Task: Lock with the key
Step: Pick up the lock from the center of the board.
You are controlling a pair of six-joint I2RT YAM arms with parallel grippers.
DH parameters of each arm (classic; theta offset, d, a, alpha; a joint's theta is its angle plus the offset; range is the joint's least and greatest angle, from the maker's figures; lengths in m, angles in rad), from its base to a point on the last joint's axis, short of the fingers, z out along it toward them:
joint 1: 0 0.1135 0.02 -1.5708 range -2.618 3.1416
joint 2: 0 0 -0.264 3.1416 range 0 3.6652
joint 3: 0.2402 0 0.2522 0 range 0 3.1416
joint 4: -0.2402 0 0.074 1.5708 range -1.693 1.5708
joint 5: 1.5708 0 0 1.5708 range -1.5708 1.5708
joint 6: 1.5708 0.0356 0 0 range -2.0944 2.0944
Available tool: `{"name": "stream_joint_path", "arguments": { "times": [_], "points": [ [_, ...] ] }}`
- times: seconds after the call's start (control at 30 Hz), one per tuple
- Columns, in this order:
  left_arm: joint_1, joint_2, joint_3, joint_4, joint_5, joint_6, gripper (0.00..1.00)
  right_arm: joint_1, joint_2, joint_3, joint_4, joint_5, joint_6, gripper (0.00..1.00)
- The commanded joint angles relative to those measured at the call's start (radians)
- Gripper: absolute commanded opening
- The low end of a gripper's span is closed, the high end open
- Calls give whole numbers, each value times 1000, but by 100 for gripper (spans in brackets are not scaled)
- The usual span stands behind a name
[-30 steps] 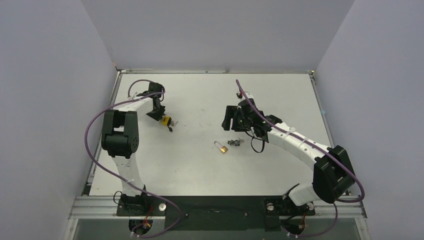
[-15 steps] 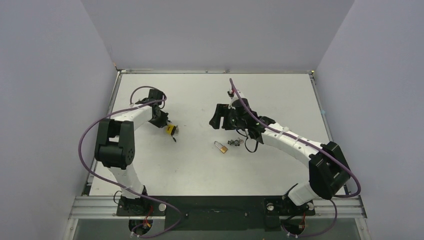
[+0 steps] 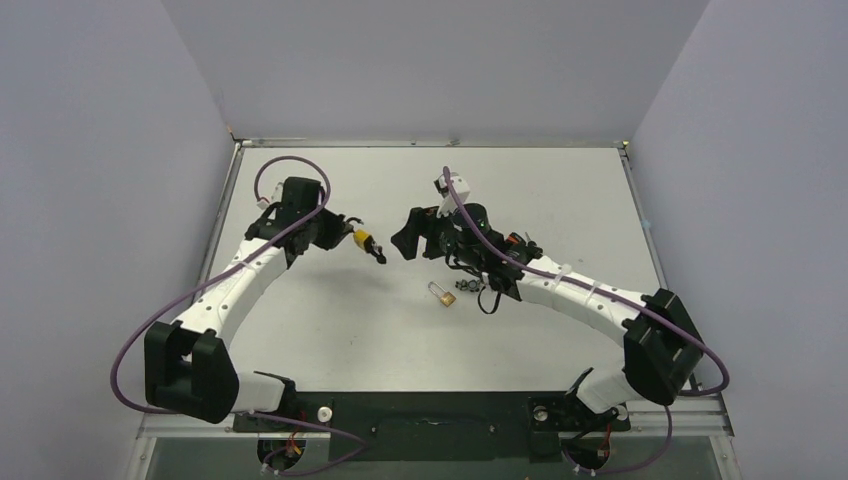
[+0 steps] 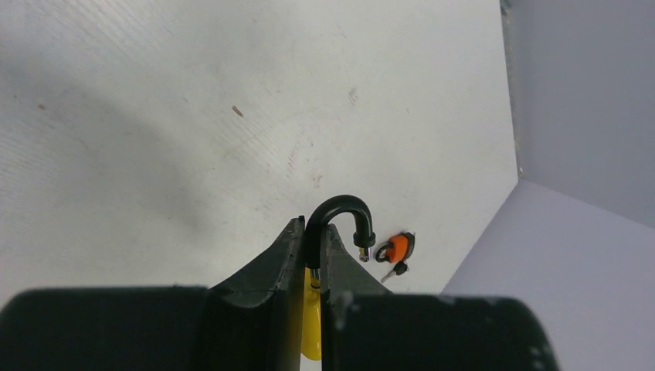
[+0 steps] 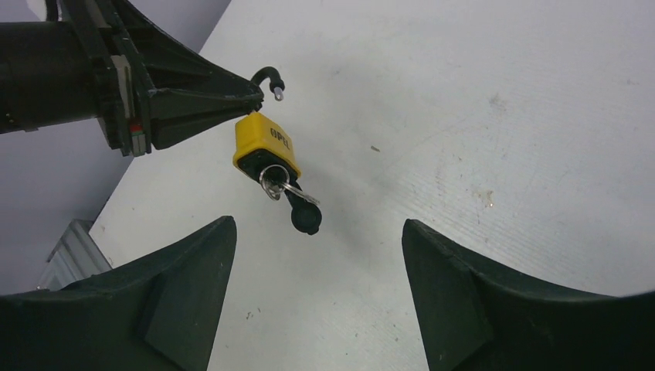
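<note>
My left gripper (image 3: 345, 232) is shut on the black shackle (image 4: 340, 209) of a yellow padlock (image 3: 361, 238) and holds it in the air above the table. The shackle is open. A black-headed key (image 5: 305, 216) sits in the lock's underside, with a ring beside it. In the right wrist view the padlock (image 5: 266, 144) hangs just ahead of my right gripper (image 5: 317, 255), which is open and empty. In the top view my right gripper (image 3: 403, 238) faces the padlock from the right, a short gap away.
A small brass padlock (image 3: 443, 294) and a bunch of keys (image 3: 470, 286) lie on the table under my right arm. An orange padlock with a key (image 4: 395, 249) lies on the table near the far wall corner in the left wrist view.
My left gripper has carried the yellow padlock up and to the right, toward the table's middle. My right gripper has moved left toward it.
</note>
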Motion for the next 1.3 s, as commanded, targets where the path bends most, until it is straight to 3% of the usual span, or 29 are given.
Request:
{"name": "stream_joint_path", "arguments": {
  "times": [0.0,0.33,0.7,0.87,1.27],
  "points": [
    [-25,-63,80,44,72,-43,0,39,-113,11,81,69,-146,75],
    [-115,-86,162,60,193,-102,0,149,-158,56,-73,235,-388,75],
    [-164,-98,226,59,210,-122,0,200,-139,65,-31,427,-433,72],
    [-169,-106,231,66,224,-129,0,201,-106,102,-31,447,-446,63],
    [-183,-104,247,78,247,-138,0,207,-41,172,-36,431,-461,58]
  ]
}}
